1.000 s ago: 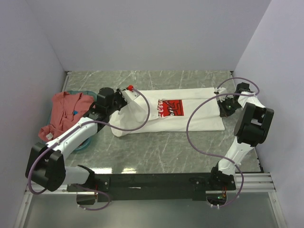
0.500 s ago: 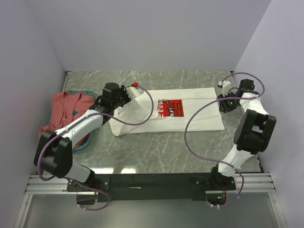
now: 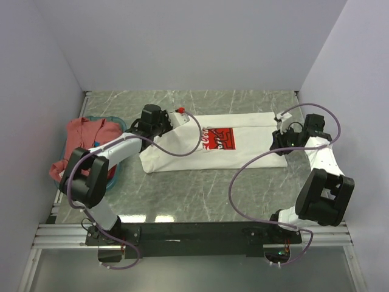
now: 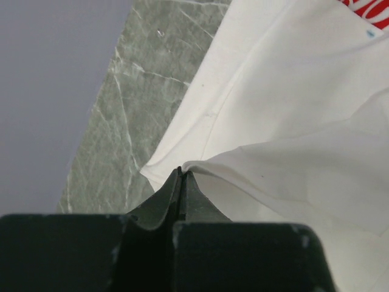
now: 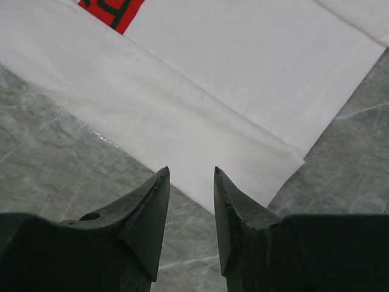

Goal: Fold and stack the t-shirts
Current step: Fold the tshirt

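The white t-shirt (image 3: 243,152) with the red Coca-Cola print (image 3: 217,138) lies flat across the middle of the table, partly folded into a long band. My left gripper (image 3: 174,119) is shut on a fold of white cloth at the shirt's left end; the pinch shows in the left wrist view (image 4: 181,172). My right gripper (image 3: 276,143) is open and empty, just above the shirt's near right corner (image 5: 267,155), with its jaws apart (image 5: 191,173). The salmon-red t-shirt (image 3: 82,143) lies crumpled at the far left.
A teal plastic basket (image 3: 113,178) sits under the salmon shirt at the left wall. The grey marble table (image 3: 200,194) is ringed by walls at the left, back and right. Purple cables loop over both arms.
My left gripper has moved down and slightly right, carrying the white fold with it. My right gripper has risen over the shirt's right end.
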Tool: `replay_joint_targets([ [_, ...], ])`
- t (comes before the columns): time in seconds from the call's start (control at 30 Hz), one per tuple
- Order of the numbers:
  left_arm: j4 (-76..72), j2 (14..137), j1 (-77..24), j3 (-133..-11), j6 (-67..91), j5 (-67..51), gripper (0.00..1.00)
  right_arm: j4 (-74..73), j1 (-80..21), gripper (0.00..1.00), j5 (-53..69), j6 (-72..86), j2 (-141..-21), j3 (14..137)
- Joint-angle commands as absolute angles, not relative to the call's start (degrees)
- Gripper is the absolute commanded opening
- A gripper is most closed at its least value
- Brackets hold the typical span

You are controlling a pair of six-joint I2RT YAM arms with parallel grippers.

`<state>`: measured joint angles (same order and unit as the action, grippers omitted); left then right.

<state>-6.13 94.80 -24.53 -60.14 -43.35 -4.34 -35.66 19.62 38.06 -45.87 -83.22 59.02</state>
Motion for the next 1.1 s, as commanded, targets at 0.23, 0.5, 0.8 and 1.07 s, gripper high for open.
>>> replay_joint_targets([
  [0.23, -9.32, 98.35, -24.34, -67.67, -46.84, -8.35, 0.00, -32.43, 19.16, 0.43, 43.68, -43.86, -77.87, 53.70],
  [0.5, -8.35, 102.56, -24.26, -71.45, -47.99, -8.61, 0.00, -32.52, 19.16, 0.43, 44.47, -44.56, -77.26, 52.47],
  [0.8, -6.77, 107.49, -24.17, -76.11, -47.81, -7.91, 0.00, -32.61, 19.16, 0.43, 44.74, -45.17, -77.26, 51.86],
  [1.07, -7.12, 111.96, -23.56, -78.13, -45.62, -6.42, 0.12, -33.05, 19.16, 0.43, 45.18, -45.88, -77.26, 52.03],
])
